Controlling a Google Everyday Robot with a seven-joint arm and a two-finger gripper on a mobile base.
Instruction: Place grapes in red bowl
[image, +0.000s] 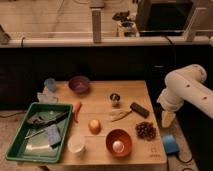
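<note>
The grapes (145, 130) are a dark reddish-purple cluster lying on the wooden table (100, 107) near its right front corner. The red bowl (119, 142) stands just to their left at the front edge and holds a small white round object (118, 145). My white arm (186, 90) reaches in from the right, beside the table. My gripper (168, 119) hangs off the table's right edge, to the right of the grapes and a little above them, and touches nothing.
A flat black block (139, 109), a metal cup (115, 99), a pale object (120, 115), an orange (94, 125), a carrot (77, 111), a white cup (76, 144) and a purple bowl (79, 84) share the table. A green tray (40, 131) sits left. A blue object (170, 144) lies right of the table.
</note>
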